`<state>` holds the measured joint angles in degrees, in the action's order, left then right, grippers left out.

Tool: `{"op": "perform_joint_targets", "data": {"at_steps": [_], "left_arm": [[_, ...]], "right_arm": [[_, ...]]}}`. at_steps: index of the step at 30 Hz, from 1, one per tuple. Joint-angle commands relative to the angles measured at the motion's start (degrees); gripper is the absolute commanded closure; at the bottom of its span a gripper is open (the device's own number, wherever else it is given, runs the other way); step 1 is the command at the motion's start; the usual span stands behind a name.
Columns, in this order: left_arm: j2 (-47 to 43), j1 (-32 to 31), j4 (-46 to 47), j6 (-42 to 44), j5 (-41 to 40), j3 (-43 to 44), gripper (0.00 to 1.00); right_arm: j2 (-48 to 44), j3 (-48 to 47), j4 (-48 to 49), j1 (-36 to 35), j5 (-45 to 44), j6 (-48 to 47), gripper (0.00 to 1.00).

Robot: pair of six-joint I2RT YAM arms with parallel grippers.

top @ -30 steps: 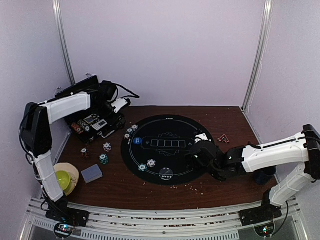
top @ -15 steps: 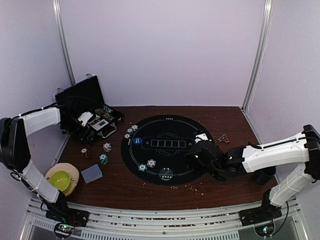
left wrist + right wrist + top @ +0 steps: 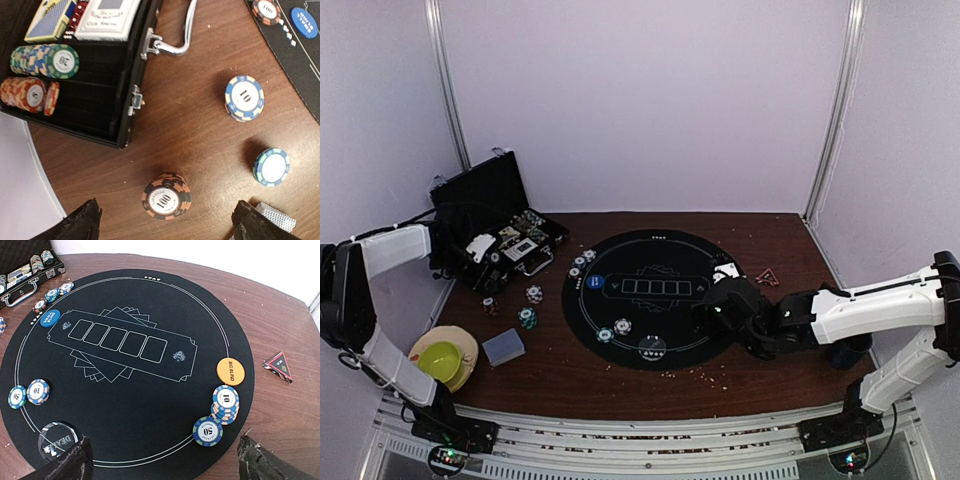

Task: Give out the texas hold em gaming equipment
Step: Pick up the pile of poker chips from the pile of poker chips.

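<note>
Left gripper [image 3: 166,227]: jaws spread, empty, near bench's [image 3: 190,125] left edge. Right gripper [image 3: 165,452]: spread, empty, over mat's [image 3: 150,400] right side.

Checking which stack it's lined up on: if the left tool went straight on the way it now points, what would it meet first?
Probably the orange-and-black 100 chip stack, centred just ahead of the open left tool on the wooden table; depth is unclear, so how soon is uncertain.

"BIG BLIND" is printed on the orange disc [image 3: 230,371], "10" on the blue chip stack [image 3: 225,399] and "50" on the blue-and-green chip [image 3: 207,430] beside it. "100" is read on the orange-black chip [image 3: 166,196].
</note>
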<state>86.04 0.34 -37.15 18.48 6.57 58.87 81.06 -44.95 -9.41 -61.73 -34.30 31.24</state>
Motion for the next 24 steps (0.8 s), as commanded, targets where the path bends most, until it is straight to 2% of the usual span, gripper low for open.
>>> {"op": "perform_joint_targets", "data": {"at_steps": [1,24], "left_arm": [[1.8,0.7,1.6,1.2,2.2,-1.8,0.06],[7.3,2.1,5.5,1.9,0.1,-3.8,0.13]], "right_arm": [[-0.8,0.3,-0.3,-0.3,-0.5,-0.3,0.00],[-0.3,0.1,-0.3,-0.4,-0.7,-0.5,0.00]]}}
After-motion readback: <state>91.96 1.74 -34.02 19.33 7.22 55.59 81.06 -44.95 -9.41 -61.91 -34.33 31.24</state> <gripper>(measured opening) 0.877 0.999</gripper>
